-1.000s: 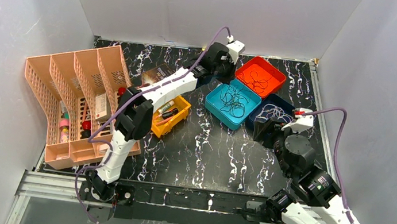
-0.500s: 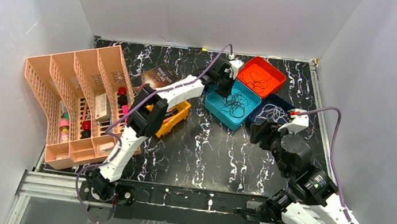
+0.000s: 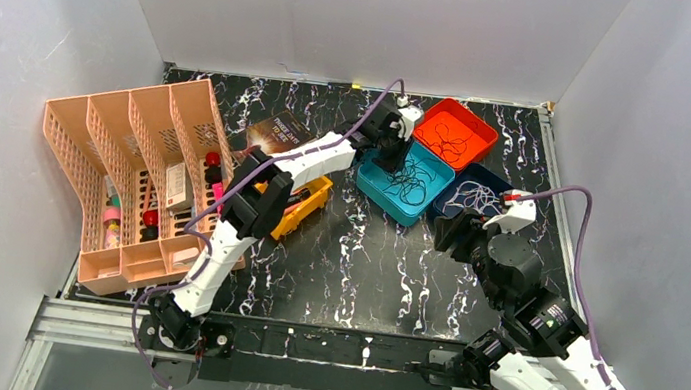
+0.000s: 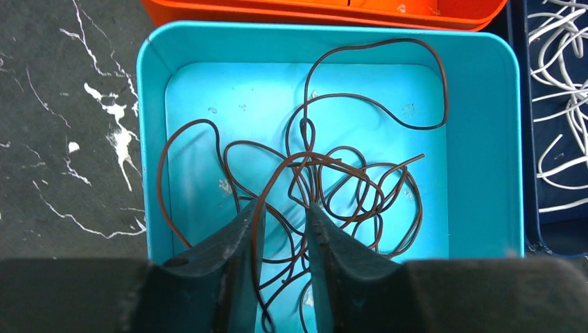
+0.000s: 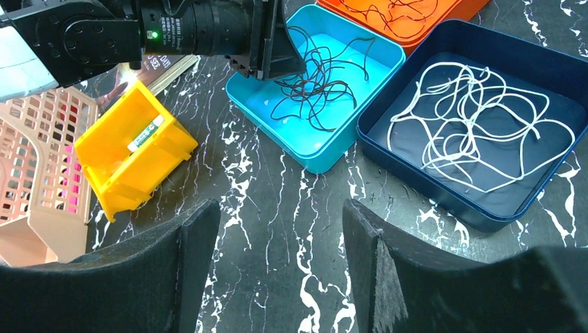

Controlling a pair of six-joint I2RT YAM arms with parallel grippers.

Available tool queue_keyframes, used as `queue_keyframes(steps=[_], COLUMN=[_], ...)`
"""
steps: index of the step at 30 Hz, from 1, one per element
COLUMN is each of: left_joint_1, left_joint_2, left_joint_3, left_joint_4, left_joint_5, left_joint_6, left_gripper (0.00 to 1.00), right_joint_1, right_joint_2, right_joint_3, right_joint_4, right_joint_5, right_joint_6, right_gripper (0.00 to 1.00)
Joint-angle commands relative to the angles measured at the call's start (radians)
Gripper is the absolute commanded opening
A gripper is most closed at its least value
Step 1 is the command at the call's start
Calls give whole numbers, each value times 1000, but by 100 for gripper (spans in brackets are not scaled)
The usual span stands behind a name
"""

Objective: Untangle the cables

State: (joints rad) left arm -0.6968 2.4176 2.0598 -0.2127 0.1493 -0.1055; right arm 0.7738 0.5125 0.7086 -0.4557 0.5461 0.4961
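Dark brown cables (image 4: 305, 163) lie tangled in a teal tray (image 4: 149, 139). My left gripper (image 4: 281, 207) is down in that tray, its jaws a narrow gap apart with strands running between them; one strand lies along the left finger's inner face. In the top view it (image 3: 390, 150) is at the tray's (image 3: 381, 203) far-left corner. Pale white cables (image 5: 471, 132) lie looped in a navy tray (image 5: 416, 187). More dark cables (image 3: 449, 146) sit in an orange tray (image 3: 477, 122). My right gripper (image 5: 281, 208) is open and empty above the bare table, near the navy tray.
A yellow bin (image 3: 305, 205) with small items stands left of the teal tray. A pink slotted rack (image 3: 122, 176) fills the left side. A dark booklet (image 3: 279, 131) lies behind the bin. White walls close in the table on three sides.
My left gripper has moved from above the teal tray's corner down into it. My right gripper is still nearly in place and stays open.
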Motion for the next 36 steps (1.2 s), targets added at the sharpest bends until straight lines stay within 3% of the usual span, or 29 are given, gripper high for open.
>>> queue_keyframes(steps=[1,20,36], left_joint_1=[2,2,3], left_joint_2=[-109,-333,-289], left_joint_3=[-14,-126,-190], left_joint_4=[11,50,18], left_joint_5=[2,-4,-38], left_joint_6=[0,-12,23], left_gripper=[31,58,57], right_joint_1=[1,0,0], right_joint_2=[6,10,27], right_joint_3=[6,-1,-9], right_joint_4=[26,37,36], right_joint_5=[-5,-3,-32], right_joint_6=[13,10,16], right_gripper=[73,74,74])
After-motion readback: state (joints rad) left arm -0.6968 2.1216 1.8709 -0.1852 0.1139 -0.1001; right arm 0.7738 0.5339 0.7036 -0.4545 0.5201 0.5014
